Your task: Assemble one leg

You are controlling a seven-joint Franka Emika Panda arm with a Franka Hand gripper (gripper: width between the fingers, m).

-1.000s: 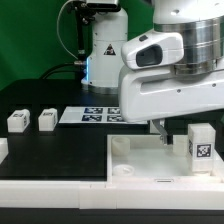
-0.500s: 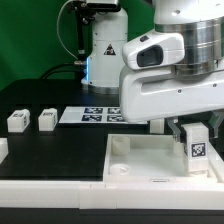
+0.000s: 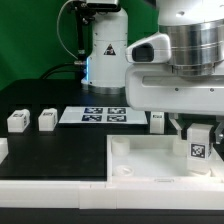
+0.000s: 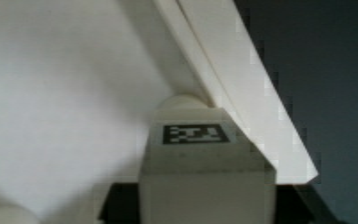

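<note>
My gripper point(image 3: 200, 132) is low at the exterior view's right, over the near right corner of the large flat white square piece point(image 3: 150, 160). It is shut on a leg point(image 3: 202, 148), a small white block standing upright with its marker tag facing the camera. In the wrist view the leg point(image 4: 197, 150) fills the gap of the gripper point(image 4: 199, 196), with a dark finger on each side, and its tag shows on a side face. The white square piece point(image 4: 69, 90) lies behind it, its rim running diagonally.
Two more legs point(image 3: 16, 121) point(image 3: 46, 120) stand on the black table at the exterior view's left. Another leg point(image 3: 157, 122) stands just behind the square piece. The marker board point(image 3: 98, 115) lies at the back middle. The arm's base point(image 3: 100, 45) stands behind it.
The gripper has closed on the leg. The leg has stayed about where it was.
</note>
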